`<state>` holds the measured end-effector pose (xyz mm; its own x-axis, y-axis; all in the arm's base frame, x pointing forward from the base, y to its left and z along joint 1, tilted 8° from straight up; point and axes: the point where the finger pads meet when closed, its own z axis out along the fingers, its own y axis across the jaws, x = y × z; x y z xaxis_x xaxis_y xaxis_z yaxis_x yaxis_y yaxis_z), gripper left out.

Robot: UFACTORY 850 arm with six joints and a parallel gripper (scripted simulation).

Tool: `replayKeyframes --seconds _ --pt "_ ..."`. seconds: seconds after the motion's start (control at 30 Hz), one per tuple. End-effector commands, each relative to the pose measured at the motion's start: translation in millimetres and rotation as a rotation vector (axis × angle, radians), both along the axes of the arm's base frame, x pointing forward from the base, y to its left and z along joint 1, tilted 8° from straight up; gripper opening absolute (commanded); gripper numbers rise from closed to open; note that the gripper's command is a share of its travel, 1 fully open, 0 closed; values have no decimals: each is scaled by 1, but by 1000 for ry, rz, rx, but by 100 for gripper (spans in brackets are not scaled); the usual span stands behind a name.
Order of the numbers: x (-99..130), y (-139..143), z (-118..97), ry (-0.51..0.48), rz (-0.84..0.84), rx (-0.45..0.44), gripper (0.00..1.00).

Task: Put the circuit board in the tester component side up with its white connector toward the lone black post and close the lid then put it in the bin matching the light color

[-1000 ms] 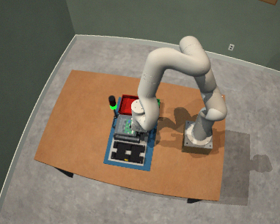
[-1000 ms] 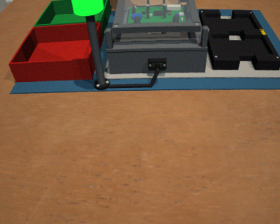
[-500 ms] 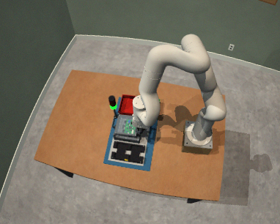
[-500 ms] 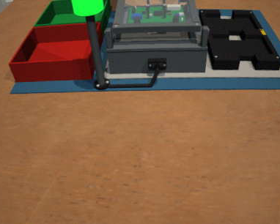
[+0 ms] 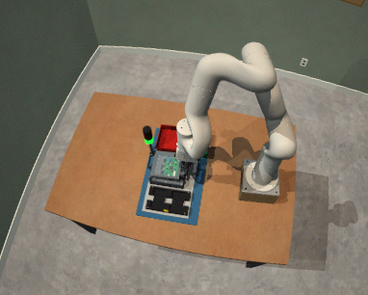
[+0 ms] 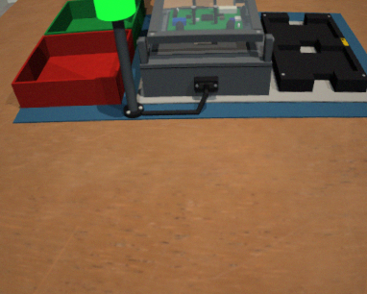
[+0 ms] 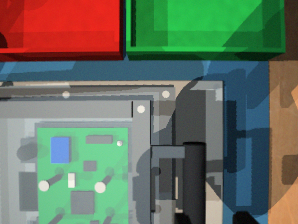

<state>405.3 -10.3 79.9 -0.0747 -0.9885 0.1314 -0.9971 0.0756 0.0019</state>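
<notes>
- Board, top view: a small green rectangle inside the grey tester, seen under the clear lid.
- The smooth, off-white, rounded arm bends over the tester; its gripper is at the tester's side, fingers parted a little and grasping nothing.
- The signal light glows green.
- Exterior view: the board lies flat, component side up, with blue blocks, dark chips and a pale connector toward the far edge.
- The lid has a matte grey frame around a see-through pane; the tester's body is a plain grey box.
- A slim dark post carries the light.
- The red bin and green bin are open boxes with straight, thin walls.
- The black tray is blocky and notched, with a yellow mark.
- Under these is a flat blue mat, on a brown, wood-grained table.
- Wrist view: the board's bright green face shows a blue block, grey chips and round pale pegs above it; the lower part is cut off.
- A dark, rounded handle sits beside the lid's frame. Whether the hook holds, I cannot tell.
</notes>
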Motion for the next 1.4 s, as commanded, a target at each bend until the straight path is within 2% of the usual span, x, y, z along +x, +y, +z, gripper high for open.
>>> replayKeyframes --seconds 0.0,0.67,1.37 --pt "1 -1 0 -1 0 1 28" --pt "0 -3 -16 -1 0 0 28" --pt "1 -4 -20 -1 0 1 28"
